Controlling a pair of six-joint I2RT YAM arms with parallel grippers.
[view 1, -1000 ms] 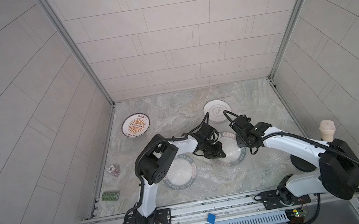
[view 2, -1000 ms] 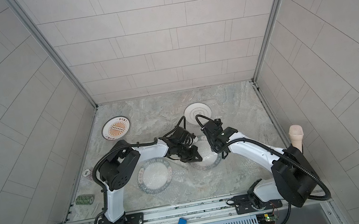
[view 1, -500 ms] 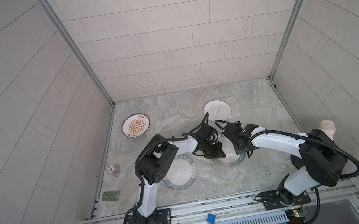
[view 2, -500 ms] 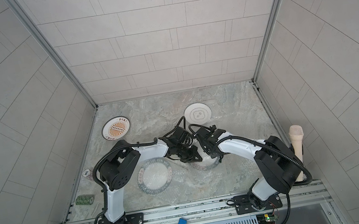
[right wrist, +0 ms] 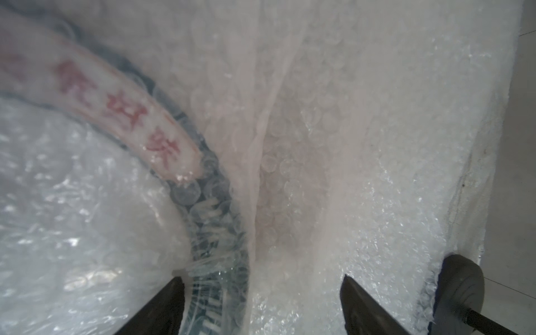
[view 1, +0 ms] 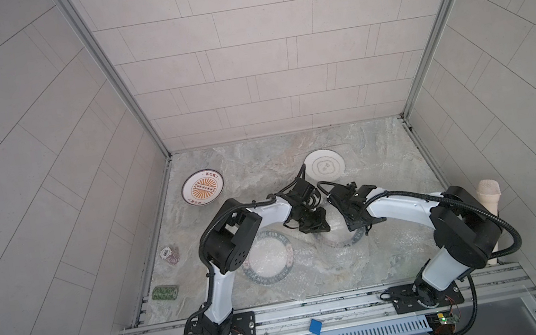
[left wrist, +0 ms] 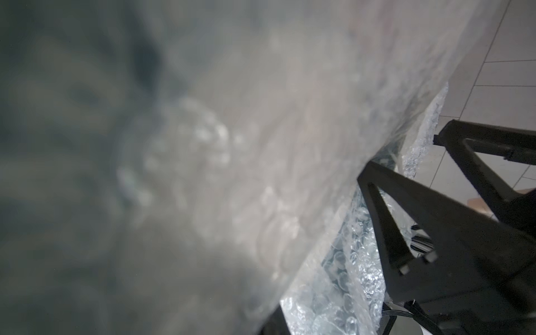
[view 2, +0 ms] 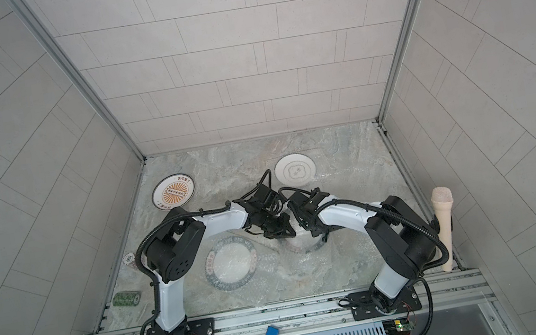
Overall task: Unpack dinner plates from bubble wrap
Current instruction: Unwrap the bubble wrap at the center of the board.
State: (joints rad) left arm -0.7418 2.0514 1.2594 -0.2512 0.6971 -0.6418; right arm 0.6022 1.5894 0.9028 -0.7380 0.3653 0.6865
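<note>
1. Right wrist view: right tool (right wrist: 261,307) is spread wide, holding nothing, fingers (right wrist: 162,307) either side of the green rim of a wrapped plate (right wrist: 214,220).
2. That plate (view 1: 349,242) lies flat, face up, middle of the surface (view 1: 251,163) in both top views; it's round, so no long axis.
3. And the left tool (view 1: 318,228) is closed, pinching bubble wrap (left wrist: 362,261) up by the plate's left side.
</note>
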